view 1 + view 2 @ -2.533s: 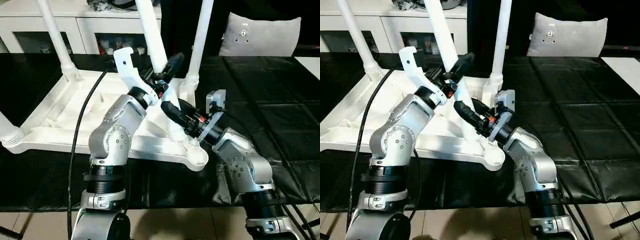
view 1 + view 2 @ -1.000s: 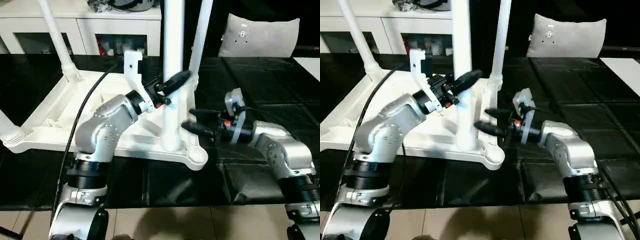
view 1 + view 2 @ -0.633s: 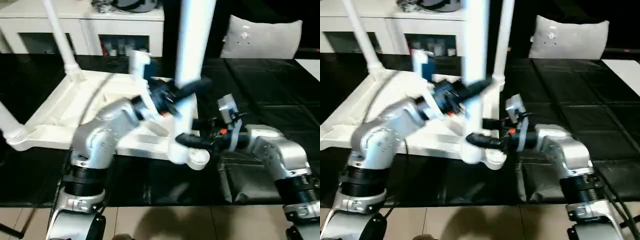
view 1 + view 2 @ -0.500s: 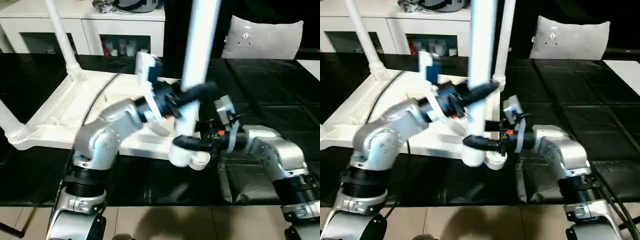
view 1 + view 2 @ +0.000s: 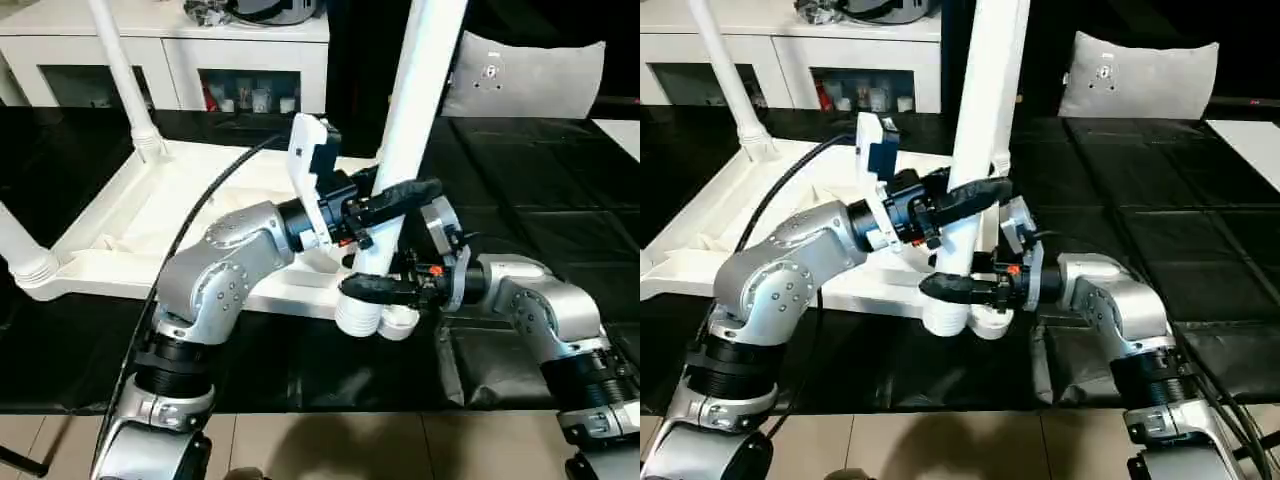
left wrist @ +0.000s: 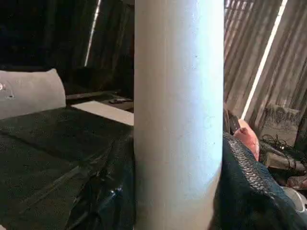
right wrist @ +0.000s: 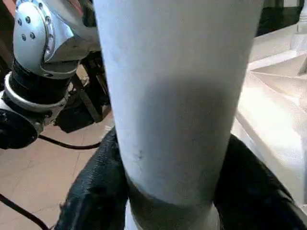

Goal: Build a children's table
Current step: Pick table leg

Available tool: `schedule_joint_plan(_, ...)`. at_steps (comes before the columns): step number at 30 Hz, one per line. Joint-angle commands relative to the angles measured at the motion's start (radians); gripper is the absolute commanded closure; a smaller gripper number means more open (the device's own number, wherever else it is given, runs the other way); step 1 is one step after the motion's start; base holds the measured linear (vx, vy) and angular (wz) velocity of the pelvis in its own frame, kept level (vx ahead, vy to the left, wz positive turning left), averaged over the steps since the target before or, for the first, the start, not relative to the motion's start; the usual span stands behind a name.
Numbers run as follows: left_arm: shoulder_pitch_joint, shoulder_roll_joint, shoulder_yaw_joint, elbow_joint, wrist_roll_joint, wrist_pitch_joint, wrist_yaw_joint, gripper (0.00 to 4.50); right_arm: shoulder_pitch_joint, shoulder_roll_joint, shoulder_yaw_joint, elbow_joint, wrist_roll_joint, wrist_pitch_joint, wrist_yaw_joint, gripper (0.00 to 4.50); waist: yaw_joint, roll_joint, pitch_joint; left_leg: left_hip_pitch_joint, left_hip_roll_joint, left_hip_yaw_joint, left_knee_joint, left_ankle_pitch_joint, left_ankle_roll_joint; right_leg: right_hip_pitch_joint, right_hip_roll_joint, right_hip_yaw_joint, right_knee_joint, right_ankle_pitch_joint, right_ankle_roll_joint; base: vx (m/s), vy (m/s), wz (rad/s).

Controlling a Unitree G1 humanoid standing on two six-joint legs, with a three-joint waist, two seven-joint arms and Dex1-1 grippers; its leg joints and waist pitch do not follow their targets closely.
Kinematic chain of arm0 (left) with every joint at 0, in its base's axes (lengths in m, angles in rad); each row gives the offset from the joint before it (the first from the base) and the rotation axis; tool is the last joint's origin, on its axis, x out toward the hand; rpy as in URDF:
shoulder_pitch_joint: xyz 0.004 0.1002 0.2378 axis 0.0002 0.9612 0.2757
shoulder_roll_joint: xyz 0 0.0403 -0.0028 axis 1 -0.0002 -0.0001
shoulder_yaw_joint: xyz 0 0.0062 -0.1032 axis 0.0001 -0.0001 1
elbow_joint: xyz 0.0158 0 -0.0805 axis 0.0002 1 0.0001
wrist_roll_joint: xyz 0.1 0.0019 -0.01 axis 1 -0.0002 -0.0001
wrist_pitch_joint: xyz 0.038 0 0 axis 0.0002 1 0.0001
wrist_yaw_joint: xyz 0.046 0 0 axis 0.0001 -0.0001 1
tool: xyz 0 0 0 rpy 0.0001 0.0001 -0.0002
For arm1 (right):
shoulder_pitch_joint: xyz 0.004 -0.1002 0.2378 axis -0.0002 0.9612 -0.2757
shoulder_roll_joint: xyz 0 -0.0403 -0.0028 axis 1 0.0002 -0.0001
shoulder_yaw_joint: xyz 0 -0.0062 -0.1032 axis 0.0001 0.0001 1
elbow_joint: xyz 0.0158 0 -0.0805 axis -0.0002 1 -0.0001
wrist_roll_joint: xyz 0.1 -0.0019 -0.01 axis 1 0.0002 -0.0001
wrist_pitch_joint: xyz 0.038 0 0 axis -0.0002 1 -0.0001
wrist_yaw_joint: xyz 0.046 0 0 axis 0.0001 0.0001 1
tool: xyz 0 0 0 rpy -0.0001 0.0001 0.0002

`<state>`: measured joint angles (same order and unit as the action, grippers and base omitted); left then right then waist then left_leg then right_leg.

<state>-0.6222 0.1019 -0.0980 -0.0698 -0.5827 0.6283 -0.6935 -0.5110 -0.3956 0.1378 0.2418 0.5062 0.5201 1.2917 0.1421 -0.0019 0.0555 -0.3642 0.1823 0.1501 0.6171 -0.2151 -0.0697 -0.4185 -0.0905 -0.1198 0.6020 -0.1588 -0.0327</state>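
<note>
Black quilted surface with the upturned table on it

The black padded surface (image 5: 520, 215) carries the white table top (image 5: 150, 215), lying underside up; a grey cushion (image 5: 525, 75) sits on the surface well beyond the table top's right corner socket (image 5: 400, 320).

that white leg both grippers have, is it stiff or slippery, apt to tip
The leg looks stiff: it shows no bend between the left gripper and right gripper. Its smooth tapered plastic may slip. Tall above both grips, it would probably tip if released.
</note>
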Motion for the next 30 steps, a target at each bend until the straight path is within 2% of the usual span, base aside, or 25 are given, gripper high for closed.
schedule_joint_plan(1,0.001,0.006,-0.017,-0.003,0.02,-0.015,-0.001,2.7,-0.023,0.002,0.002,0.0,0.0,0.006,0.005,2.49,0.001,-0.017,-0.078,-0.007,0.04,-0.001,-0.064,-0.014,0.071,0.076,-0.063,0.056,-0.064,-0.254,-0.134,0.0,0.0,0.0)
schedule_joint_plan(9,-0.005,0.02,-0.042,0.003,0.043,-0.016,-0.011,2.7,-0.035,0.021,-0.006,0.027,-0.026,-0.018,-0.045,2.6,0.0,-0.012,-0.078,-0.006,0.041,-0.002,-0.065,-0.024,0.064,0.076,-0.064,0.055,-0.064,-0.251,-0.143,0.0,0.0,0.0)
schedule_joint_plan(10,-0.006,0.017,-0.04,-0.001,0.03,0.003,-0.009,2.35,-0.036,0.027,-0.012,0.027,-0.023,-0.021,-0.052,2.6,0.001,-0.009,-0.078,-0.005,0.042,-0.003,-0.065,-0.025,0.062,0.076,-0.064,0.055,-0.063,-0.248,-0.144,0.0,0.0,0.0)
schedule_joint_plan(12,-0.007,0.008,-0.042,-0.025,-0.012,0.055,-0.016,2.0,-0.03,0.043,-0.016,0.02,-0.029,-0.032,-0.082,2.6,0.0,-0.009,-0.078,-0.005,0.042,-0.003,-0.066,-0.028,0.06,0.076,-0.064,0.055,-0.062,-0.238,-0.152,0.0,0.0,0.0)
schedule_joint_plan(16,-0.003,-0.017,-0.056,-0.065,-0.061,0.077,-0.035,2.0,-0.039,0.089,-0.035,0.045,-0.056,-0.073,-0.172,2.6,-0.002,-0.008,-0.079,-0.005,0.042,-0.003,-0.066,-0.029,0.056,0.076,-0.065,0.055,-0.062,-0.243,-0.15,0.0,0.0,0.0)
schedule_joint_plan(20,-0.005,-0.065,-0.042,-0.083,-0.115,0.087,-0.027,2.0,-0.039,0.099,-0.02,0.053,-0.073,-0.064,-0.176,2.61,-0.001,-0.007,-0.078,-0.003,0.042,-0.003,-0.066,-0.035,0.055,0.075,-0.063,0.055,-0.064,-0.242,-0.149,0.0,0.0,0.0)
schedule_joint_plan(23,-0.007,-0.096,-0.034,-0.089,-0.133,0.091,-0.009,2.0,-0.036,0.107,-0.008,0.065,-0.097,-0.091,-0.186,2.62,0.001,-0.008,-0.078,-0.005,0.043,-0.003,-0.066,-0.032,0.051,0.076,-0.065,0.056,-0.062,-0.239,-0.15,0.0,0.0,0.0)
schedule_joint_plan(25,-0.002,-0.116,-0.037,-0.098,-0.142,0.101,-0.003,1.7,-0.043,0.122,-0.011,0.098,-0.12,-0.125,-0.22,2.62,0.001,-0.007,-0.078,-0.008,0.041,-0.002,-0.065,-0.034,0.046,0.076,-0.066,0.056,-0.063,-0.241,-0.157,0.0,0.0,0.0)
schedule_joint_plan(28,-0.002,-0.129,-0.039,-0.088,-0.116,0.105,0.016,1.45,-0.046,0.134,-0.018,0.117,-0.129,-0.147,-0.245,2.62,-0.005,-0.009,-0.077,-0.008,0.04,-0.002,-0.067,-0.048,0.051,0.077,-0.064,0.055,-0.068,-0.271,-0.134,0.0,0.0,0.0)
schedule_joint_plan(30,-0.004,-0.122,-0.046,-0.083,-0.09,0.095,0.016,1.3,-0.046,0.135,-0.018,0.116,-0.131,-0.147,-0.244,2.62,-0.004,-0.009,-0.076,-0.006,0.041,-0.002,-0.067,-0.047,0.05,0.076,-0.063,0.055,-0.069,-0.273,-0.134,0.0,0.0,0.0)
